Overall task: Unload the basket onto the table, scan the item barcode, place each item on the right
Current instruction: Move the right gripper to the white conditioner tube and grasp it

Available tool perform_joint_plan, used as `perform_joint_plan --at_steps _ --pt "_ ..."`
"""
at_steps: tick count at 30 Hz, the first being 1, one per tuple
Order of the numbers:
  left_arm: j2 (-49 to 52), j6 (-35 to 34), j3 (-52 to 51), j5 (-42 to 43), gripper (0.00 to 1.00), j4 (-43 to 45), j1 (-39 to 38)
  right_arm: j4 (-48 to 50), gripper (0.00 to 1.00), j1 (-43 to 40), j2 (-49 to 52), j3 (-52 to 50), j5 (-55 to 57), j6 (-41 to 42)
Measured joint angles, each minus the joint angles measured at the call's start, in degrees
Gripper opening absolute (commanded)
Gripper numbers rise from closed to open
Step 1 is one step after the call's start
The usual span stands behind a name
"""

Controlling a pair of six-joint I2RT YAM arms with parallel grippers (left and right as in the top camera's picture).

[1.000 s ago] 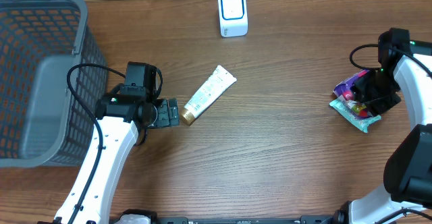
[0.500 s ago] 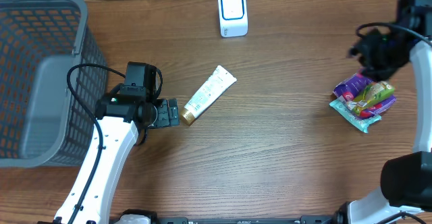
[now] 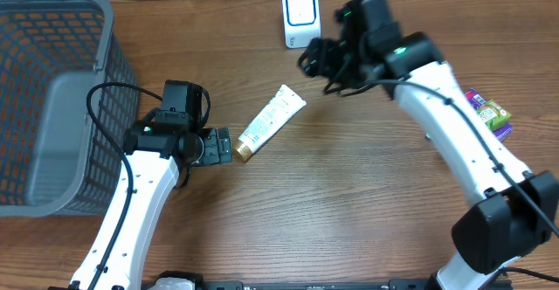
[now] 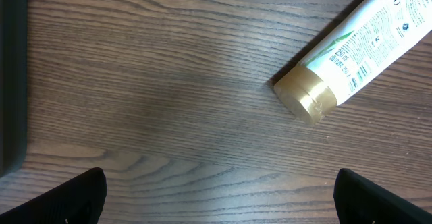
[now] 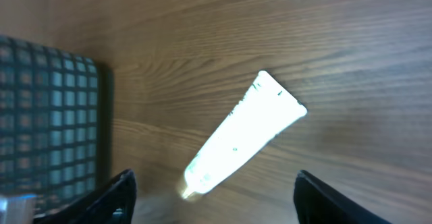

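A white tube [image 3: 272,122] was seen lying flat on the wooden worktop [image 3: 349,203], near its middle and set at a slant. Its gold cap [image 4: 307,99] was turned towards the left hand [image 3: 225,147], and its flat crimped end towards the scanner [image 3: 301,17]. Small print was seen on the upturned side of the tube near the cap, too fine to be read.

The left hand was held low over the worktop just beside the cap. Its fingers [image 4: 67,197] were spread wide and nothing was gripped. In the left wrist view only bare wood was seen between them, with the cap a little way ahead.

The right hand [image 5: 219,200] was held above the worktop, near the scanner and beside the tube's crimped end, and was blurred in the overhead view. In its own wrist view the two fingers were seen well apart with nothing between them, so it was taken as open and empty. The whole tube was seen below it, washed out by glare.

The scanner, a small white box with a blue-ringed face, was stood at the far edge of the worktop. A grey mesh basket [image 3: 52,2] was placed at the left end. Some coloured packets [image 3: 489,113] were seen at the right, partly hidden behind the right arm.
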Motion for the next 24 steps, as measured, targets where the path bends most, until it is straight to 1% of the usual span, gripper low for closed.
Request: perform_joint_plan --at_steps 3,7,12,15,18,20,24 --pt "-0.02 0.00 0.00 0.00 1.00 0.00 0.00 2.91 0.79 4.33 2.10 -0.55 3.21 0.83" --pt "-0.02 0.00 0.00 0.00 1.00 0.00 0.00 4.48 0.81 6.58 6.64 -0.55 4.57 3.54" --pt "-0.02 0.00 0.00 0.00 0.99 0.00 0.00 7.56 0.80 7.78 13.35 -0.87 5.22 5.73" --pt "0.00 0.00 0.00 0.00 1.00 0.00 0.00 10.88 0.77 8.44 16.59 -1.03 5.70 6.23" --pt "-0.02 0.00 0.00 0.00 1.00 0.00 0.00 15.32 0.76 9.11 17.20 -1.05 6.56 6.36" --pt "-0.02 0.00 0.00 0.00 1.00 0.00 0.00 18.78 0.72 9.49 17.79 -1.05 6.75 6.19" --pt "-0.02 0.00 0.00 0.00 1.00 0.00 0.00 22.69 0.60 9.62 20.04 -1.05 7.15 5.97"
